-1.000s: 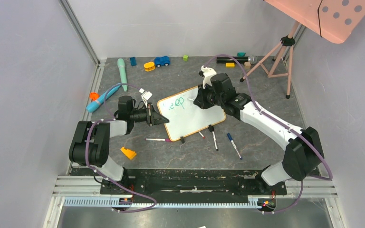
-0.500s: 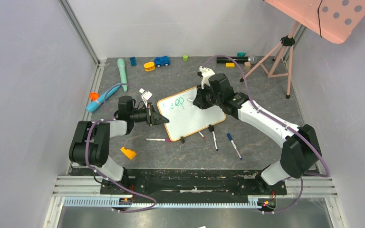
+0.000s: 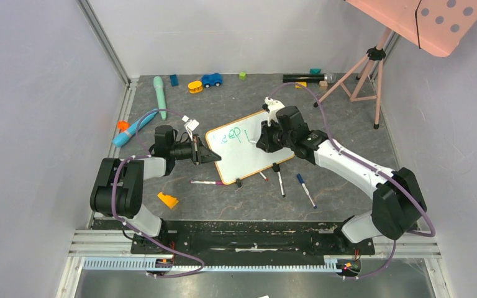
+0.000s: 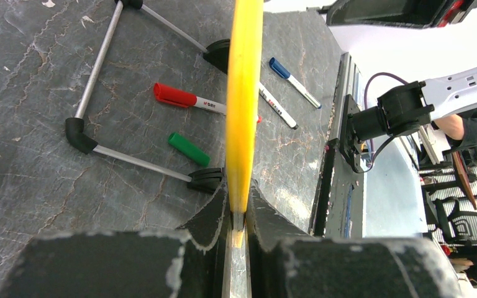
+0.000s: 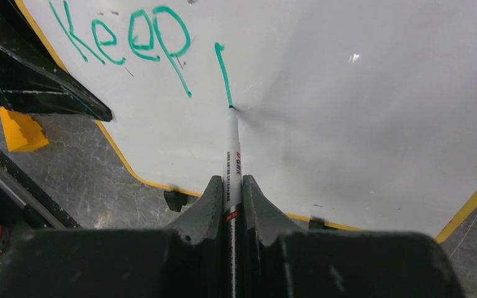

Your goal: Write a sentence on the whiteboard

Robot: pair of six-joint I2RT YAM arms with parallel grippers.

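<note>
The right gripper (image 5: 230, 186) pinches a marker (image 5: 231, 143), its tip touching the whiteboard (image 5: 348, 124) at a green stroke's foot — the sentence (image 5: 124, 40) so far reads "Keep". The left gripper (image 4: 239, 202) clamps the board's orange edge, mid-way across the table (image 3: 223, 205).

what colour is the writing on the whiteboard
Green; the writing on the whiteboard shows best in the right wrist view.

Bright, even light; faint whiteboard (image 5: 348, 124) glare

Whiteboard (image 3: 248, 158) left edge: left gripper (image 3: 217, 156) clamped on. Over face: right gripper (image 5: 231, 186) pinching pen (image 5: 232, 146). Near side: loose markers (image 3: 279, 184). Far side: toys (image 3: 211, 79). Right: open bench (image 3: 360, 124) till tripod (image 3: 376, 54).
</note>
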